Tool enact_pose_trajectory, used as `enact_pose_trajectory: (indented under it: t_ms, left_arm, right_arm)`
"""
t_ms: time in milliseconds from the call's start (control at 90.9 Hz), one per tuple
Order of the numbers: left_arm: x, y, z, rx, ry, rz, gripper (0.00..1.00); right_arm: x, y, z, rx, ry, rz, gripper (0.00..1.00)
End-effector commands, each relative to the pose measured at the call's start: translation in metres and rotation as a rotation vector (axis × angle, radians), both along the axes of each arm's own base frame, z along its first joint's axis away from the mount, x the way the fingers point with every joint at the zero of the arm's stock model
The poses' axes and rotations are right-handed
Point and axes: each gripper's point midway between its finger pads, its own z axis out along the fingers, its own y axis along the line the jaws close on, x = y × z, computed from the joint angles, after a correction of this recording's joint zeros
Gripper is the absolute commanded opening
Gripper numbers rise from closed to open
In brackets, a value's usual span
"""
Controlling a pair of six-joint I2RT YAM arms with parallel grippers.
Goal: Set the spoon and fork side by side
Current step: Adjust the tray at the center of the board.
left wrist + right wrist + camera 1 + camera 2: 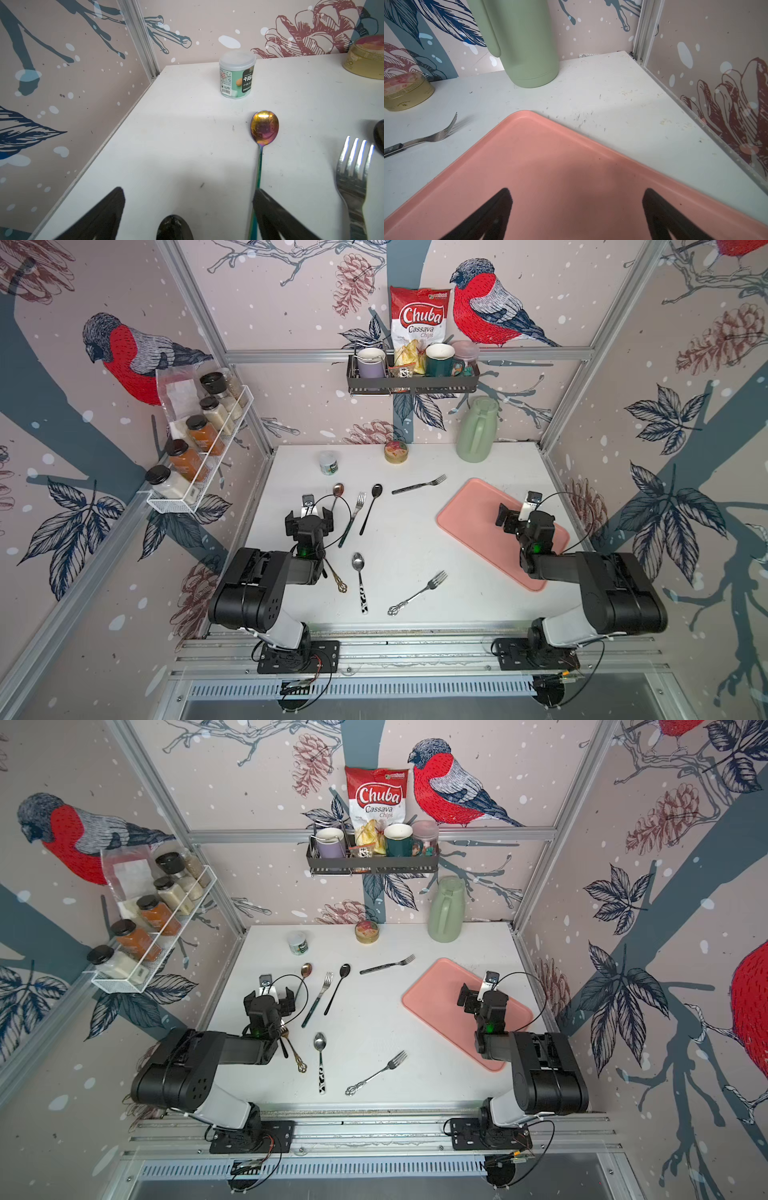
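Note:
Several spoons and forks lie loose on the white table. At the left are an iridescent spoon (337, 489) (264, 126), a green-handled fork (353, 517) (353, 176) and a black spoon (371, 508), roughly parallel. A dark-handled fork (419, 484) (436, 135) lies further back. In front lie a spoon with a spotted handle (360, 583) and an ornate silver fork (417, 593). My left gripper (309, 515) (189, 192) hovers open beside the iridescent spoon's handle, with a dark spoon bowl (174, 227) below it. My right gripper (519, 511) (577, 191) is open and empty over the pink tray (465, 506) (550, 149).
A small lidded jar (328, 462) (236, 74), a round tin (396, 452) (406, 91) and a green jug (477, 429) (525, 41) stand along the back edge. A gold ornate handle (337, 580) sticks out from under the left arm. Walls close in on three sides.

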Motion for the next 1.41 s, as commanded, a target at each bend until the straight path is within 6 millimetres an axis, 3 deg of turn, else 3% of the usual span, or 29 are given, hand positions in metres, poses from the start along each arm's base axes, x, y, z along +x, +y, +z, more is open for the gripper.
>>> enact_pose_trajectory:
  t_ms: [0,517,605,781,913,1034,1133,1288,1398]
  left_arm:
    - [0.000,0.001,0.001,-0.008,-0.005,0.004,0.97]
    - [0.000,0.007,0.001,-0.013,0.001,0.045,0.97]
    - [-0.004,0.002,0.004,-0.012,-0.024,0.011,0.97]
    - [-0.017,0.010,0.050,-0.030,-0.073,0.067,0.97]
    - [-0.030,0.027,0.080,-0.115,-0.059,0.202,0.97]
    - [-0.037,0.033,0.099,-0.219,-0.042,0.288,0.97]
    - [-0.031,0.014,0.111,-0.314,-0.021,0.206,0.96]
    - [-0.012,-0.040,0.108,-0.398,0.036,-0.009,0.95]
    - [0.002,-0.095,0.094,-0.397,0.222,-0.196,0.85]
  right_arm:
    - [0.001,-0.001,0.002,-0.009,-0.006,-0.007,0.99]
    - [0.000,-0.003,0.002,-0.006,-0.008,-0.009,0.99]
    - [-0.002,-0.004,0.011,-0.009,-0.032,-0.020,0.99]
    - [-0.012,-0.027,0.038,-0.003,0.058,-0.160,0.99]
    - [-0.025,-0.052,0.070,0.194,0.132,-0.330,0.99]
    - [-0.056,-0.070,0.075,0.369,0.241,-0.502,0.99]
    - [-0.078,-0.074,0.073,0.411,0.261,-0.537,0.99]
    - [-0.115,-0.083,0.044,0.497,0.327,-0.657,0.99]
    - [-0.135,-0.086,0.020,0.490,0.435,-0.686,0.84]
